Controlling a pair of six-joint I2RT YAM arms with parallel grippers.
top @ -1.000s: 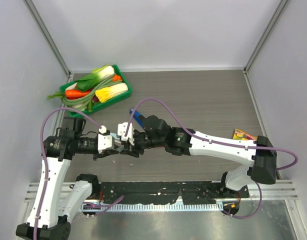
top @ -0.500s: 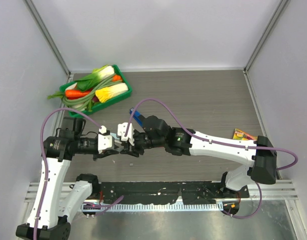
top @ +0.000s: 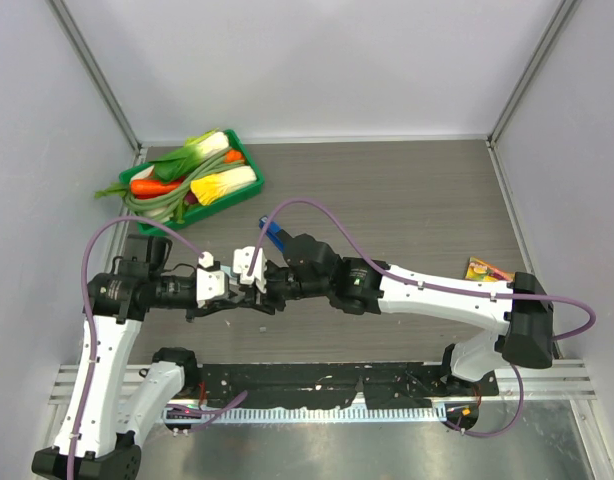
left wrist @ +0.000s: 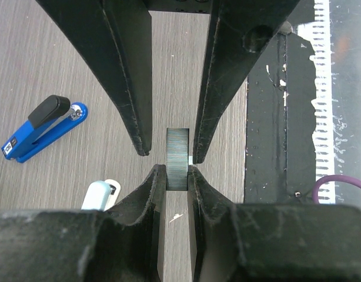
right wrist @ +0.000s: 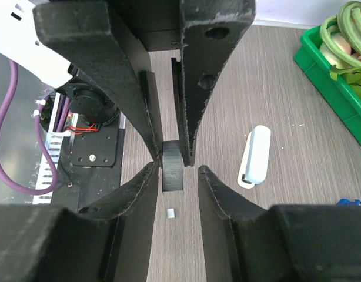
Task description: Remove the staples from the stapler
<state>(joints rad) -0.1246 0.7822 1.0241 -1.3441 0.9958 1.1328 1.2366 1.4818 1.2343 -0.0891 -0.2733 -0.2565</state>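
The stapler (right wrist: 255,155), pale blue-grey with a white part, lies flat and apparently closed on the table (left wrist: 51,53). It is off to one side of the meeting jaws and below them, and neither gripper touches it. Between the jaws, held above the table, stands a grey strip of staples (left wrist: 178,154).

The left gripper (left wrist: 176,173) is clenched on one end of the strip, with both fingers pressed to its flanks. The right gripper (right wrist: 177,169) reaches in from the opposite side, tip to tip with the left. Its jaws straddle the other end of the strip: one finger is at the metal and the other shows a narrow gap, so the strip is bracketed there but not gripped.

Over the last second the right jaws have drawn in around the strip, while the left has kept its clamp unchanged. Judged from this, the staples are already out of the stapler and a hand-over from left to right is beginning. The left should hold until the right has closed fully.

A small pale fragment (right wrist: 170,214), perhaps a few broken-off staples, lies on the table directly under the jaws. Farther out beyond the jaws lie a bright blue stapler (left wrist: 42,126) and a green tray of vegetables (right wrist: 316,59).
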